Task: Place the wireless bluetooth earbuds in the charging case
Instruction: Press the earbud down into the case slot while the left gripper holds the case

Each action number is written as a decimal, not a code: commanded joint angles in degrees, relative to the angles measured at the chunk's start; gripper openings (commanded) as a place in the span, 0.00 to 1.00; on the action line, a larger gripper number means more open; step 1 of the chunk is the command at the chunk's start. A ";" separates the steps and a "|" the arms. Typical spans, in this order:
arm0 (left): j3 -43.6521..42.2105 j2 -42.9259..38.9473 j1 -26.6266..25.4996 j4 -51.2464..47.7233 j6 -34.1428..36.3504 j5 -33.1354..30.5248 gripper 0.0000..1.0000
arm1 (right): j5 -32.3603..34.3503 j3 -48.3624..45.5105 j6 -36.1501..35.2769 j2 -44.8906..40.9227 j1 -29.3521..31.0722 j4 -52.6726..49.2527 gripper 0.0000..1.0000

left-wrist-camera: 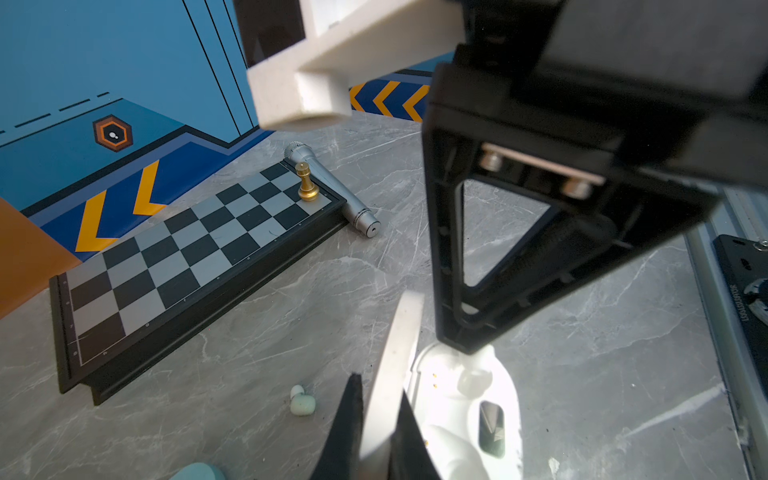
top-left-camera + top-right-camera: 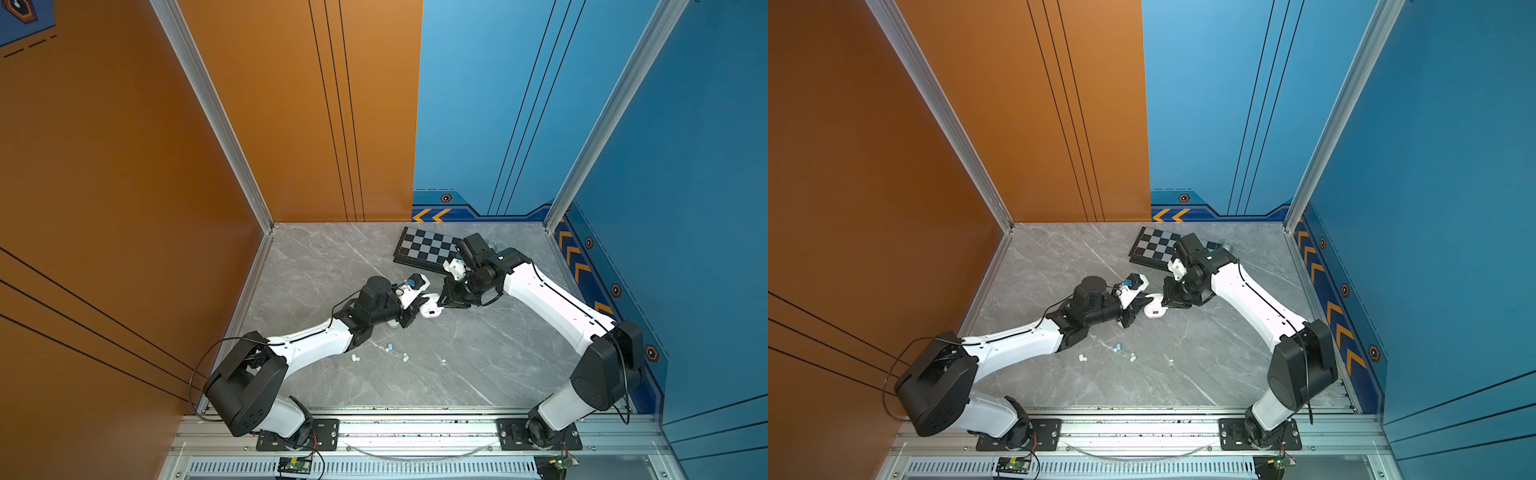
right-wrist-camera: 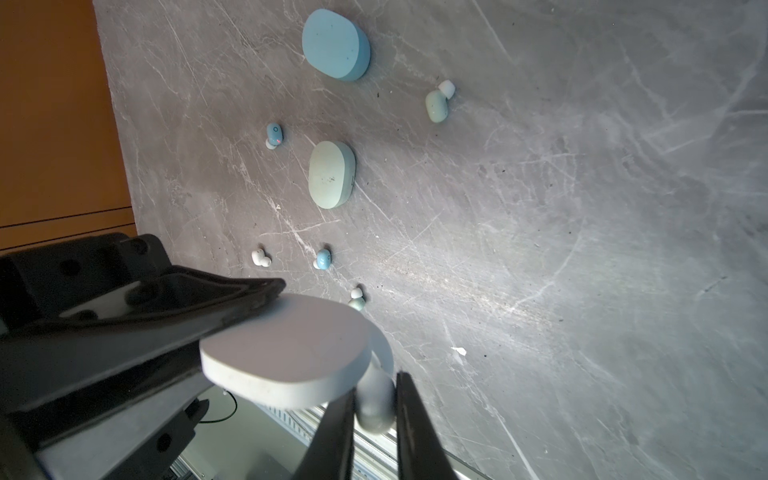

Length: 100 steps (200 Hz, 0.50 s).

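Holding the white charging case (image 2: 430, 309) open over the marble (image 3: 540, 208) by its lid (image 1: 399, 345) in the left gripper (image 1: 380, 399), jaws pressed onto it. Touching a white earbud (image 1: 473, 376) at its socket with the right gripper (image 3: 374, 386), jaws nearly together; cannot tell whether gripping. More earbuds (image 3: 323, 259) loose nearby. Likely featherlight, hard, slick, apt to squirt: pinch gently across the flat sides.
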 commanded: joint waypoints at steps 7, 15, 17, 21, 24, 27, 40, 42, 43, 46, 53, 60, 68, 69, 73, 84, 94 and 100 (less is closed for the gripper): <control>2.07 0.72 -0.69 1.05 -0.16 1.22 0.00 | 0.00 -0.10 1.08 0.57 0.27 0.54 0.22; 2.00 0.68 -0.69 1.05 -0.15 1.21 0.00 | -0.10 -0.14 1.17 0.58 0.36 0.63 0.23; 2.06 0.72 -0.69 1.05 -0.16 1.19 0.00 | -0.10 -0.08 1.10 0.62 0.41 0.71 0.23; 1.99 0.76 -0.64 1.05 -0.15 1.19 0.00 | -0.18 -0.14 1.24 0.63 0.45 0.72 0.23; 1.94 0.76 -0.68 1.10 -0.09 1.14 0.00 | -0.19 -0.10 1.30 0.54 0.45 0.80 0.23; 1.98 0.74 -0.69 1.09 -0.13 1.13 0.00 | -0.25 -0.13 1.26 0.50 0.45 0.77 0.24; 1.94 0.76 -0.69 1.09 -0.16 1.10 0.00 | -0.28 -0.22 1.21 0.54 0.49 0.82 0.25; 1.94 0.72 -0.64 1.10 -0.16 1.16 0.00 | -0.28 -0.23 1.24 0.47 0.46 0.82 0.25; 1.94 0.74 -0.71 1.07 -0.11 1.13 0.00 | -0.28 -0.28 1.25 0.46 0.45 0.82 0.25; 1.94 0.76 -0.69 1.05 -0.15 1.10 0.00 | -0.28 -0.30 1.25 0.45 0.53 0.82 0.26; 1.98 0.73 -0.69 1.05 -0.15 1.05 0.00 | -0.28 -0.30 1.26 0.45 0.46 0.85 0.27; 1.94 0.74 -0.69 1.05 -0.20 1.04 0.00 | -0.26 -0.25 1.26 0.36 0.52 0.90 0.27; 1.98 0.75 -0.69 1.05 -0.24 1.00 0.00 | -0.28 -0.14 1.34 0.31 0.46 0.95 0.28; 1.96 0.80 -0.69 1.05 -0.24 0.96 0.00 | -0.28 -0.14 1.34 0.29 0.46 0.97 0.28; 1.94 0.84 -0.69 1.05 -0.23 0.95 0.00 | -0.34 -0.09 1.36 0.28 0.47 0.96 0.29; 1.88 0.94 -0.69 1.05 -0.32 1.05 0.00 | -0.45 0.24 1.49 0.18 0.48 1.03 0.29; 1.89 1.11 -0.66 1.05 -0.33 1.05 0.00 | -0.45 0.50 1.68 0.06 0.50 1.06 0.30; 1.93 1.20 -0.64 1.05 -0.32 1.05 0.00 | -0.45 0.69 1.69 0.00 0.53 1.07 0.30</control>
